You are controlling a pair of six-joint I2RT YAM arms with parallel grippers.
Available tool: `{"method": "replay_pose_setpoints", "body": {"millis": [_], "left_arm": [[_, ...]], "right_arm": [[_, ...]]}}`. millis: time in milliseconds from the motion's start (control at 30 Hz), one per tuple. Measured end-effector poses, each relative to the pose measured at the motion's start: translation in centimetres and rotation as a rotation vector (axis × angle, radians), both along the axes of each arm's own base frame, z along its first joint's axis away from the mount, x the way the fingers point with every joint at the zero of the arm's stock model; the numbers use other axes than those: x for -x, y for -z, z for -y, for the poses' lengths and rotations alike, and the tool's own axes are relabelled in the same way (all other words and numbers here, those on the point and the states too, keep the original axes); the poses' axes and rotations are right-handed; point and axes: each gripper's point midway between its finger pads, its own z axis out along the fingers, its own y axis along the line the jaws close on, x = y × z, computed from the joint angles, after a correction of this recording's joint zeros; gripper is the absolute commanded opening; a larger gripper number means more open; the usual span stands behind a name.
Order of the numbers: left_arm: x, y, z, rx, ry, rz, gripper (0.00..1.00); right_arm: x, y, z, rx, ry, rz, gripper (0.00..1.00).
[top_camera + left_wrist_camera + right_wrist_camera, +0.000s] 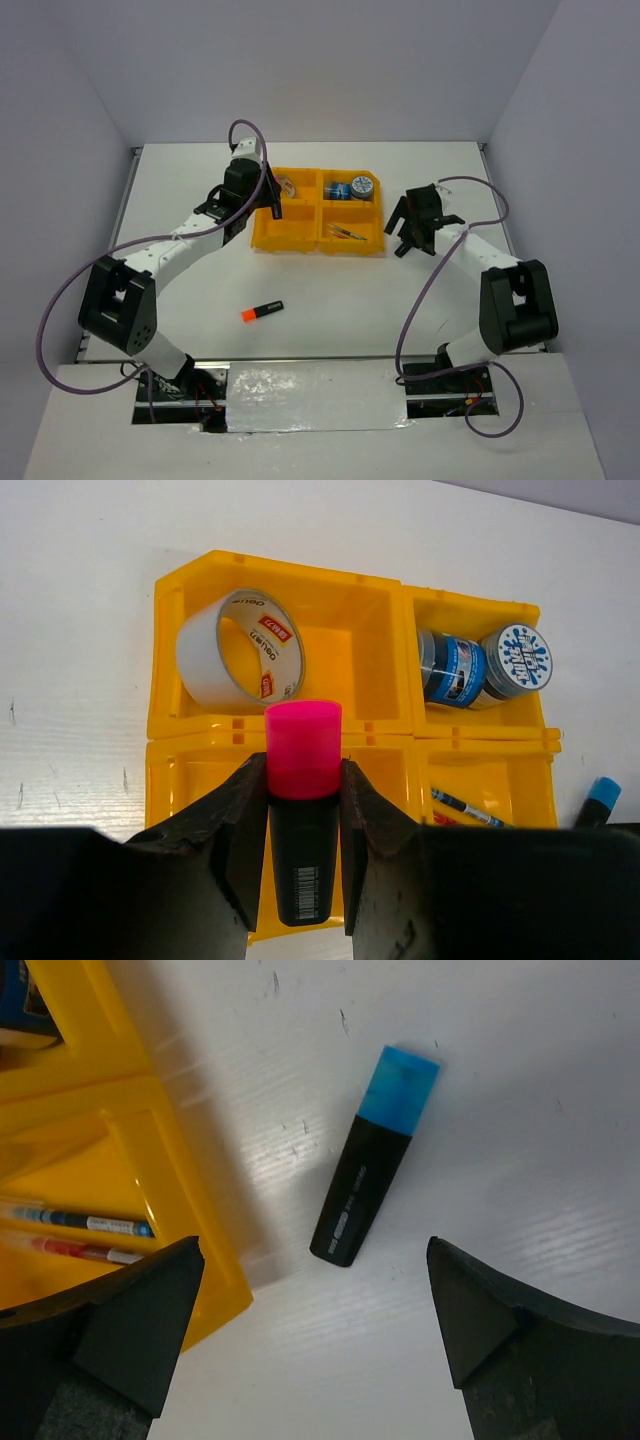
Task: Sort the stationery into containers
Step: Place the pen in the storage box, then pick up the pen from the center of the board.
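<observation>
The yellow four-compartment tray (300,243) sits mid-table. My left gripper (273,188) is over its near-left corner, shut on a black marker with a pink cap (303,810) held upright between the fingers (235,820) above the near-left compartment. The far-left compartment holds a silvery tape ring (240,645), the far-right holds small blue-labelled jars, and the near-right holds thin blue and red pens (465,807). My right gripper (405,235) is open and empty beside the tray's right wall (170,1180), over a blue-capped marker (372,1170) lying on the table.
An orange-capped marker (262,311) lies on the white table in front of the tray, between the two arms. The table is bounded by grey walls at the back and sides.
</observation>
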Motion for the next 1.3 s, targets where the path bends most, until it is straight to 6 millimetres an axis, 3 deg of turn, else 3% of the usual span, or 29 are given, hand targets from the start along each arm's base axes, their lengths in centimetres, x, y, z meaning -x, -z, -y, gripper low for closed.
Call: {"method": "replay_pose_setpoints", "body": {"millis": [133,200,300,333,433,633,700,767,900,1067,1167,1300], "left_arm": [[-0.1,-0.1,0.9,0.007,0.008,0.024,0.47],[0.1,0.4,1.5,0.008,0.019,0.028,0.48],[0.0,1.9,2.3,-0.001,0.032,0.007,0.58],[0.0,2.6,2.5,-0.008,0.035,-0.007,0.67],[0.0,4.8,2.7,-0.033,0.034,-0.050,0.80],[0.2,5.2,2.2,-0.057,0.010,-0.066,0.84],[0.7,4.7,1.8,-0.066,-0.002,-0.070,0.87],[1.5,3.1,1.3,-0.064,-0.014,-0.050,0.88],[3.9,-2.0,0.1,-0.032,-0.046,0.020,0.90],[7.6,-7.3,-2.1,0.040,-0.082,0.089,0.92],[10.0,-7.0,-3.5,0.058,-0.094,0.084,0.92],[12.9,-3.1,-5.1,0.028,-0.100,-0.001,0.92]], "right_arm": [[-1.4,0.1,0.4,0.006,0.022,0.002,1.00],[-1.5,0.1,1.1,0.011,0.046,0.004,1.00],[-1.6,0.0,2.0,0.022,0.078,0.008,1.00],[-1.6,0.0,2.1,0.022,0.084,0.010,1.00],[-1.8,0.6,2.5,0.029,0.096,-0.001,1.00],[-2.0,4.2,2.5,0.040,0.092,-0.094,0.95],[-2.2,5.0,2.4,0.041,0.088,-0.117,0.91],[-2.6,4.9,2.4,0.039,0.086,-0.113,0.79],[-2.7,4.8,2.3,0.024,0.087,-0.111,0.45],[-2.7,5.0,2.2,-0.009,0.088,-0.117,0.40],[-2.7,5.1,2.1,-0.026,0.084,-0.122,0.39],[-3.0,5.1,1.9,-0.030,0.066,-0.131,0.38]]}}
